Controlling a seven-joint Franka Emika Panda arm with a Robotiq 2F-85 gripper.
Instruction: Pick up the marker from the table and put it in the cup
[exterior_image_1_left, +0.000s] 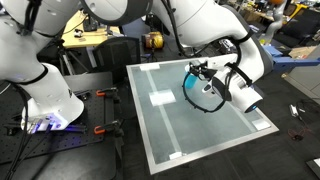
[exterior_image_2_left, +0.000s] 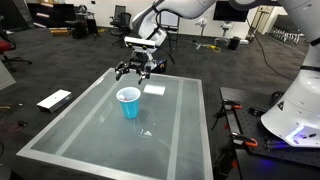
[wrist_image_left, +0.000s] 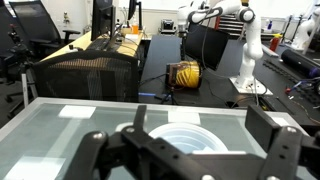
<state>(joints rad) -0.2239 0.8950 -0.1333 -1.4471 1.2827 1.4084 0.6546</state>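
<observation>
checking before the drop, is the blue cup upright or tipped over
Upright: in an exterior view the cup stands on its narrow base on the table, its open white mouth facing up.

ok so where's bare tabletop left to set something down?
Most room is on the table: the wide stretch between the cup and the near rim, bare but for one small white patch. The strip from the cup to the side rim is also free. The far end is crowded: the pincer hovers there by the cup and a tape patch.
</observation>
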